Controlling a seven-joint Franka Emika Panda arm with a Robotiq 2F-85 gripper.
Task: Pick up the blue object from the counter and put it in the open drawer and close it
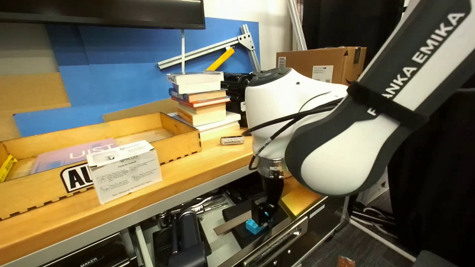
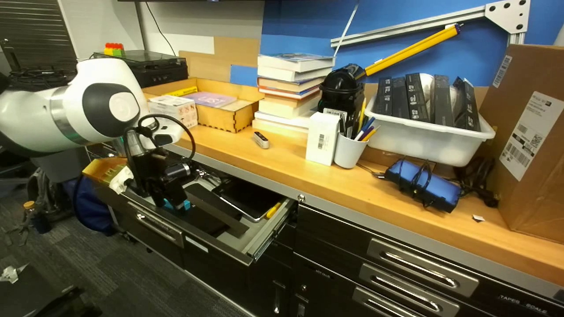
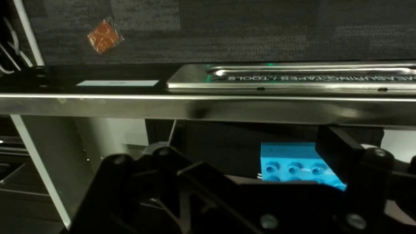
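Note:
The blue object (image 3: 292, 164), a bright-blue studded block, sits inside the open drawer (image 2: 211, 262), over a dark flat item. It also shows low beneath the arm in an exterior view (image 1: 254, 227). My gripper (image 3: 263, 152) reaches down into the drawer, its jaws wide apart. The block is nearer the right-hand finger (image 3: 339, 151), which covers its right end; whether they touch I cannot tell. A dark gap separates it from the left-hand finger. Above and behind the drawer runs the wooden counter (image 2: 273, 167).
Inside the drawer lie a flat grey strip (image 1: 233, 222), a dark handled tool (image 1: 189, 230) and a black tablet-like item (image 2: 249, 198). The drawer's metal front rim (image 3: 130, 107) stands close to the fingers. A white box (image 1: 126, 172) and stacked books (image 1: 200, 98) stand on the counter.

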